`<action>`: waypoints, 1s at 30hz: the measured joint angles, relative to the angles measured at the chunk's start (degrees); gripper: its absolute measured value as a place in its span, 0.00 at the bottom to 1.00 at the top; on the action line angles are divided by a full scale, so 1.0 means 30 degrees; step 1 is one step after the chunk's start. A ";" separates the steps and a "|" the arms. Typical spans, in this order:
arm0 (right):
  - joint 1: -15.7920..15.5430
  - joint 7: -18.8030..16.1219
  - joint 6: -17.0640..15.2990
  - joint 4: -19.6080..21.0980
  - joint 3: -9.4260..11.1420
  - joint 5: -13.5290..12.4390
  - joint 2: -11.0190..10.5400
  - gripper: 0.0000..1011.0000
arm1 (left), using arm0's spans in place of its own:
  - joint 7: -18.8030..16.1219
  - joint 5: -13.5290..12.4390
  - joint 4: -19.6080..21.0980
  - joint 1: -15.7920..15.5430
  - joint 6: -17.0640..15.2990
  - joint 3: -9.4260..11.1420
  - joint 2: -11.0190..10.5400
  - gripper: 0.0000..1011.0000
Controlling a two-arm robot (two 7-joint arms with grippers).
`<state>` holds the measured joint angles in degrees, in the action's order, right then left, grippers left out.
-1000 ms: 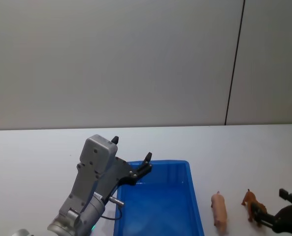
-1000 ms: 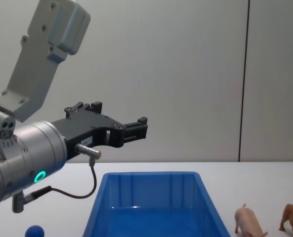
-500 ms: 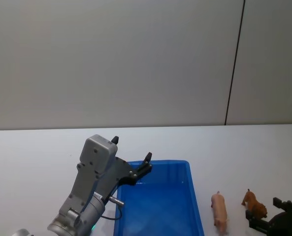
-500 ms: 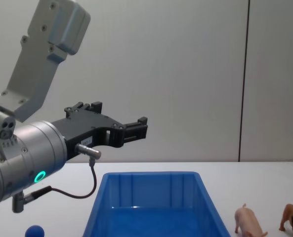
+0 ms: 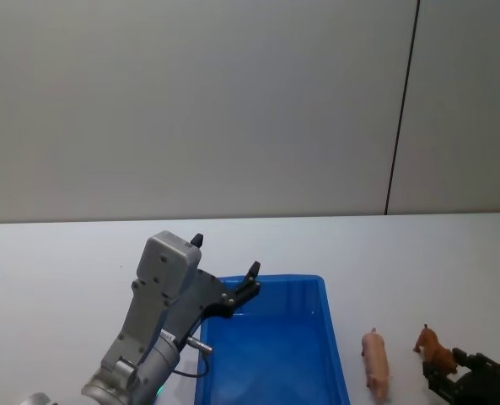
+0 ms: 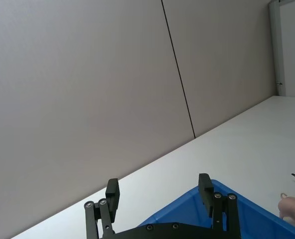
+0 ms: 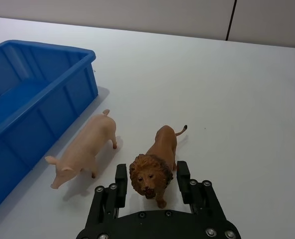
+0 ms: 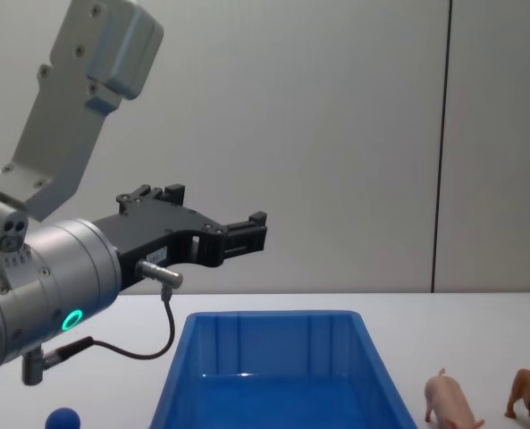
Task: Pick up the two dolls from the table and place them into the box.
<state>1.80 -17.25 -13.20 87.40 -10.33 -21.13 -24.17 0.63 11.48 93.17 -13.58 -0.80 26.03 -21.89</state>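
The reddish-brown doll (image 7: 156,158), a lion, stands on the white table (image 7: 227,89) with my right gripper (image 7: 151,180) open around its head, one finger on each side. The pale pink pig doll (image 7: 85,152) stands just beside it, between the lion and the blue box (image 7: 48,47). In the head view the pig (image 5: 375,361) and the lion (image 5: 435,348) are right of the box (image 5: 271,278), and the right gripper (image 5: 448,373) is at the lower right corner. My left gripper (image 5: 226,255) hangs open and empty above the box's back left corner.
A small blue ball (image 8: 63,418) lies on the table left of the box (image 8: 273,315). The left forearm (image 8: 50,277) rises large at the left. Bare tabletop extends behind and to the right of the dolls up to a grey wall.
My right gripper has dropped lower, still around the lion. The dolls, the box and the left arm have not moved.
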 joint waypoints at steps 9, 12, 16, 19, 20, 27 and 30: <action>0.0139 0.0007 0.0263 -0.0123 -0.0074 0.0283 0.0083 0.44 | 0.0000 0.0000 0.0000 -0.0001 0.0000 -0.0001 0.0000 0.99; 0.0172 0.0076 0.0595 -0.0050 -0.0088 0.0512 0.0088 0.44 | 0.0000 0.0001 0.0001 0.0000 -0.0001 -0.0001 -0.0001 0.99; 0.0219 0.0148 0.1009 0.0173 -0.0103 0.0773 0.0097 0.44 | 0.0000 0.0000 0.0000 -0.0001 0.0000 -0.0001 0.0000 0.99; 0.0299 0.0159 0.1363 0.0423 -0.0115 0.0978 0.0110 0.44 | -0.0001 0.0000 0.0000 -0.0001 0.0000 -0.0001 -0.0001 0.99; 0.0341 0.0143 0.1523 0.0568 -0.0121 0.1069 0.0122 0.44 | 0.0000 0.0000 0.0000 -0.0001 0.0000 -0.0001 0.0000 0.99; 0.0748 -0.0386 0.2128 0.1303 -0.0213 0.1383 0.0255 0.44 | 0.0000 0.0000 0.0000 0.0000 -0.0001 -0.0001 0.0000 0.99; 0.1014 -0.0805 0.2246 0.1578 -0.0298 0.1458 0.0371 0.44 | -0.0001 0.0000 0.0000 -0.0001 0.0000 -0.0001 -0.0001 0.99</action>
<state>4.84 -19.66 -6.46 92.13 -11.22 -16.75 -23.05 0.63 11.48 93.17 -13.59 -0.80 26.03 -21.89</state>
